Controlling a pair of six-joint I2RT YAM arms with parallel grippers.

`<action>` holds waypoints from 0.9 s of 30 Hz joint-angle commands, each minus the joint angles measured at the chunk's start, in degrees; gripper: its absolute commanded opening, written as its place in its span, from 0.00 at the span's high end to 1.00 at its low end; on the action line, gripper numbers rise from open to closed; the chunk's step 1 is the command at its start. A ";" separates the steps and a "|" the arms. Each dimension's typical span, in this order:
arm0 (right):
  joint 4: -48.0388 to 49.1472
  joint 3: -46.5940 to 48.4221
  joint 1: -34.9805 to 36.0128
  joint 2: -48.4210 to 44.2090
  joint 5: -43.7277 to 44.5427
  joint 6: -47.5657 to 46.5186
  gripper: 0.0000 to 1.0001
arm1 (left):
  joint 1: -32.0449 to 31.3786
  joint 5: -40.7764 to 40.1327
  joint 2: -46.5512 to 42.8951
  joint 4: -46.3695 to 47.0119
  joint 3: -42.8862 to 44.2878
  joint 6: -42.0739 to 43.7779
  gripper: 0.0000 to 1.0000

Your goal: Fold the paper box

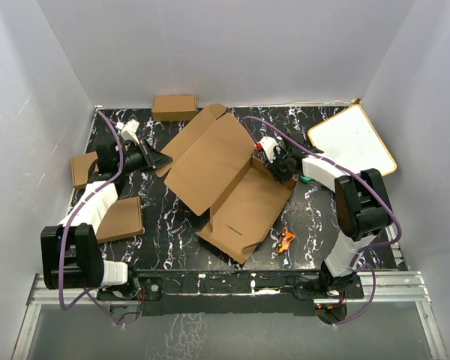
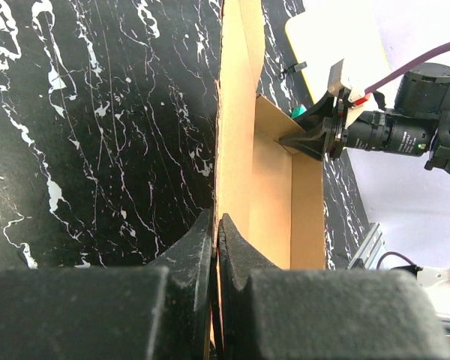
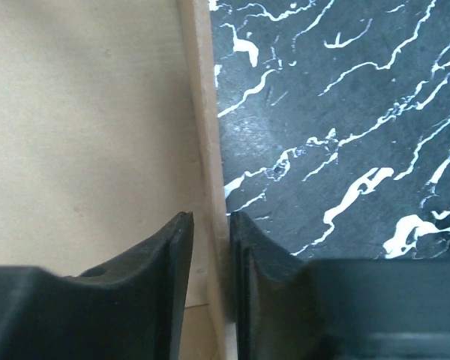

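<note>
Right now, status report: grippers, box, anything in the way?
Left gripper shut on box edge. Right gripper open, astride a box wall. Box partly folded, panel raised. Orange thing beside its near corner.

orange obj (image 1: 285,240): too small to ID | paper box (image 3: 82,135): cropped, rt wrist

White shells, black joints, purple cables.
Our left arm (image 1: 97,206) and right arm (image 1: 324,169) show white links between chunky black housings, a purple cable (image 1: 114,150) looping along each, tapered black fingers (image 2: 236,251), and a red tab (image 1: 304,180) on the right one.
</note>
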 commanded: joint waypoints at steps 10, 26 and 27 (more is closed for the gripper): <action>0.57 4.40 -0.17 1.22 -2.68 2.06 0.72 | 0.11 0.55 2.74 3.26 5.67 3.28 1.00; -13.06 0.52 -6.07 -24.01 -27.77 -12.35 0.28 | 0.20 0.39 15.42 1.73 17.08 11.09 0.75; -14.93 -0.28 -6.07 -25.75 -30.15 -15.16 0.26 | 0.25 0.40 15.98 1.85 17.64 10.94 0.73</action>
